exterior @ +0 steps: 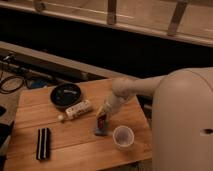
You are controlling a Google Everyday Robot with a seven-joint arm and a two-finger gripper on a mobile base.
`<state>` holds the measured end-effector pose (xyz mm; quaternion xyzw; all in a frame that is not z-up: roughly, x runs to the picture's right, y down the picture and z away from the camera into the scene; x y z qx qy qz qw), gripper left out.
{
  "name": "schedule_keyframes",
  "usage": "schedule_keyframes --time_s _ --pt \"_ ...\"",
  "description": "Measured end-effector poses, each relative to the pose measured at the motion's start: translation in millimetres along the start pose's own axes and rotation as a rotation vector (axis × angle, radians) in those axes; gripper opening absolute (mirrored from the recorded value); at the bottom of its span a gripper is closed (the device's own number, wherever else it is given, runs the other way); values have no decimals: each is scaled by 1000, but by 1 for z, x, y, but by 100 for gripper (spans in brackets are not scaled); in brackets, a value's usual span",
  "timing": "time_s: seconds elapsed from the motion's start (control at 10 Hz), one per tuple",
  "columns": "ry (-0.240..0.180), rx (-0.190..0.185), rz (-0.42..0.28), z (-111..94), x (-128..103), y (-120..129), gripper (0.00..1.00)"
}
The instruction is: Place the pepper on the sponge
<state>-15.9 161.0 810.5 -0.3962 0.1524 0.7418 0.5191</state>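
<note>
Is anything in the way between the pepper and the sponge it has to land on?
Nothing visible. The small dark-red chili pepper is at the tip of the tool, directly over the light-blue rectangular sponge. The white round cup stands apart, to the right of the sponge.
</note>
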Motion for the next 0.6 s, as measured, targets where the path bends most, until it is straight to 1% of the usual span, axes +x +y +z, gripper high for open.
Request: schedule_keyframes --time_s 0.1,0.2,0.6 --pt "-3 -2 -9 -2 0 5 50" --pt "-2 -2 -19 -3 1 11 49" --pt "3 3 -25 -4 2 13 49"
